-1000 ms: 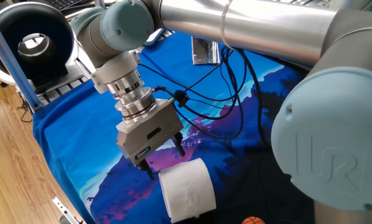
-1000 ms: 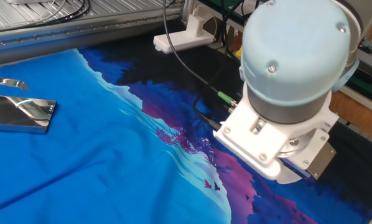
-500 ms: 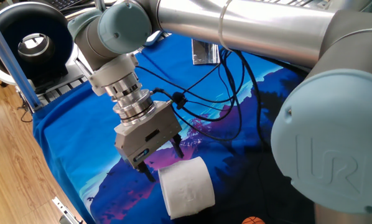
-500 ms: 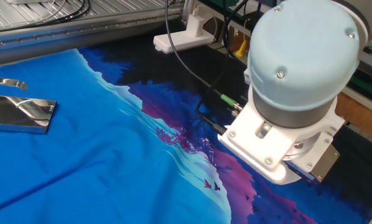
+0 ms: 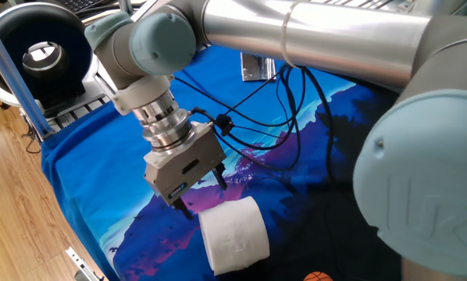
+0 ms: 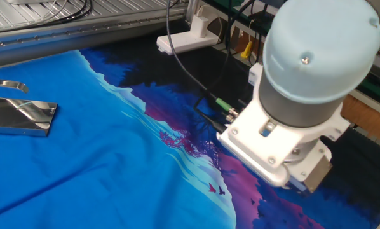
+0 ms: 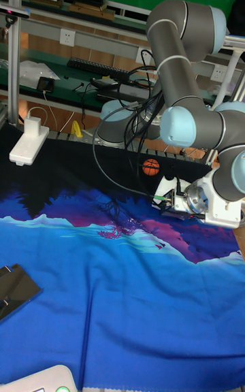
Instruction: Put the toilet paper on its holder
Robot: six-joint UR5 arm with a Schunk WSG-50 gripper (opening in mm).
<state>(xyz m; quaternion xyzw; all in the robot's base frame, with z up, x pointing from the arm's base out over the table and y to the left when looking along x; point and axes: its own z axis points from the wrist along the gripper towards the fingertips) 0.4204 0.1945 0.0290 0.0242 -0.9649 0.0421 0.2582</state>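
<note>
The toilet paper, a plump white roll, lies on its side on the blue cloth near the table's front edge. My gripper hangs just behind and to the left of it. Its two black fingers are spread open with nothing between them, and their tips sit close to the roll's upper edge. The holder is a shiny silver stand at the far side of the cloth, well away from the roll. It also shows as the holder at the left of the other fixed view. There, the wrist hides the fingers and the roll.
A large black ring-shaped device stands off the table's far left corner. Black cables loop over the cloth behind the gripper. A small orange ball lies by the front edge, and a white power strip sits at the cloth's edge.
The wrist has shifted slightly over the cloth and the arm's big joint has moved a little. The gripper stays open by the roll, which has not moved.
</note>
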